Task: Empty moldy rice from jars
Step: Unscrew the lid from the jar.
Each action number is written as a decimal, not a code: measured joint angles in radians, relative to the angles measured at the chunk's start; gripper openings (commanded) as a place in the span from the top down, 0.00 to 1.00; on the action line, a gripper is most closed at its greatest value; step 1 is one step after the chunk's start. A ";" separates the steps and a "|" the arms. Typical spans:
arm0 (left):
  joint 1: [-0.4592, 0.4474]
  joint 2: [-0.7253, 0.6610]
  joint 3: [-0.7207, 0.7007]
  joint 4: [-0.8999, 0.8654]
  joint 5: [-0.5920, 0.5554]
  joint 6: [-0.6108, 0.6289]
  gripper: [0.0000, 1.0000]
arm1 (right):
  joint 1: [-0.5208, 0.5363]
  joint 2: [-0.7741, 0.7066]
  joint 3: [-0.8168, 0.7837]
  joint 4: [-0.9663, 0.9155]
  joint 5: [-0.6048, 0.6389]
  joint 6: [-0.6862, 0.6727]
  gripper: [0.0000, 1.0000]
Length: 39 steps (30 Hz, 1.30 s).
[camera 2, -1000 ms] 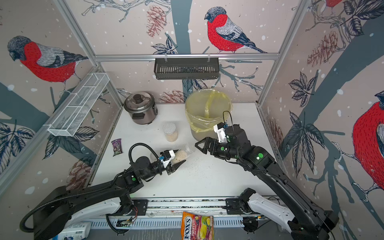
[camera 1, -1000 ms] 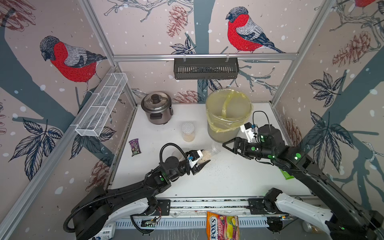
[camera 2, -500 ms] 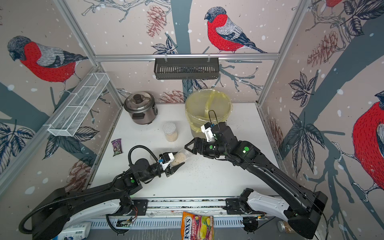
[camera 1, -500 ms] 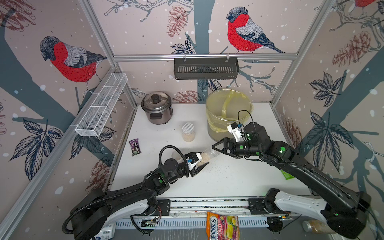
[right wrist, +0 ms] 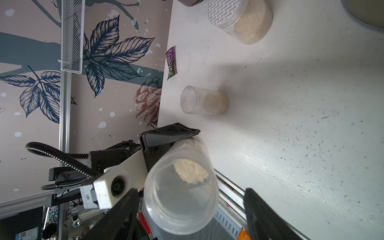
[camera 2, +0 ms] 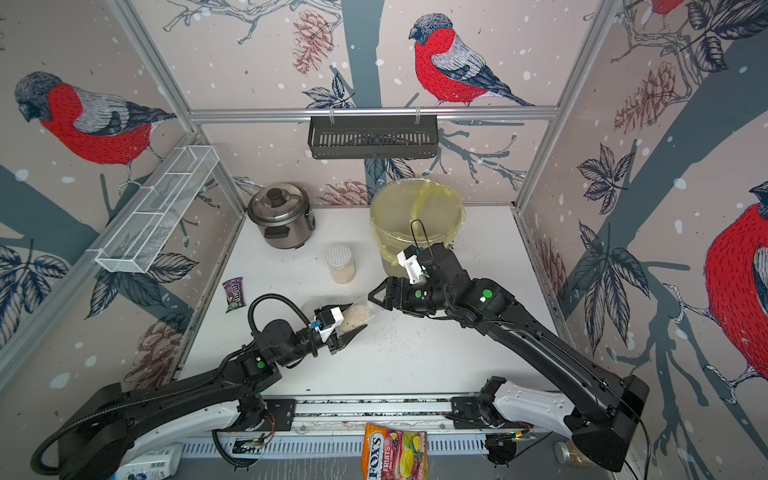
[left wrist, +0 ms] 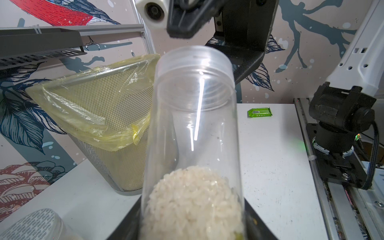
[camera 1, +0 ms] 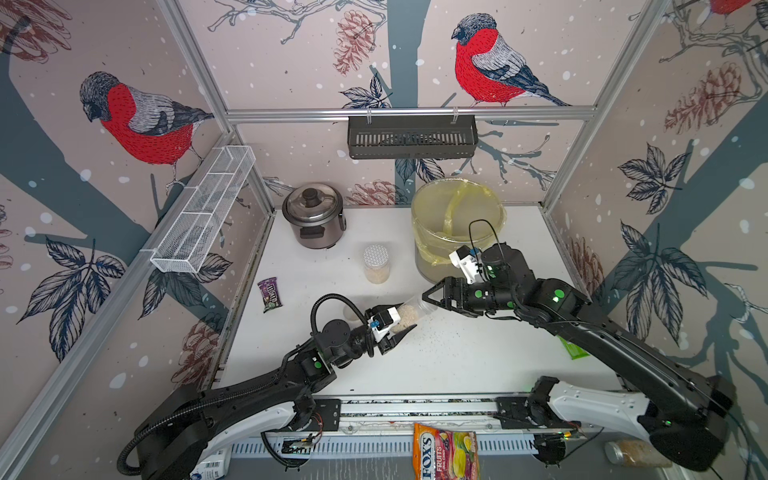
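While left gripper [camera 1: 405, 322] pinches the narrow jar [camera 1: 417, 311], tilted off the table [camera 1: 457, 365], right gripper [camera 1: 430, 301] faces it, jaws spread around its capped end. Moldy rice [left wrist: 193, 203] sits at the gripped end; cap contact unclear.

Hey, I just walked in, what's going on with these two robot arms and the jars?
The left gripper holds a narrow clear jar tilted above the table, rice lumped at its bottom, its lid aimed at the right gripper. The right gripper's jaws stand open on either side of that lid, not yet gripping it. The bin and a dotted-lid jar of rice stand behind.
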 measured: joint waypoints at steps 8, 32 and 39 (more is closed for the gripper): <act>0.000 -0.023 -0.013 -0.026 -0.001 0.014 1.00 | 0.015 0.026 0.029 -0.017 -0.015 -0.012 0.28; -0.001 -0.011 -0.013 -0.028 -0.005 0.025 1.00 | 0.039 0.074 0.043 -0.040 -0.017 -0.059 0.46; -0.001 -0.006 -0.011 -0.036 -0.027 0.025 1.00 | 0.023 0.082 0.042 -0.040 -0.036 -0.106 0.63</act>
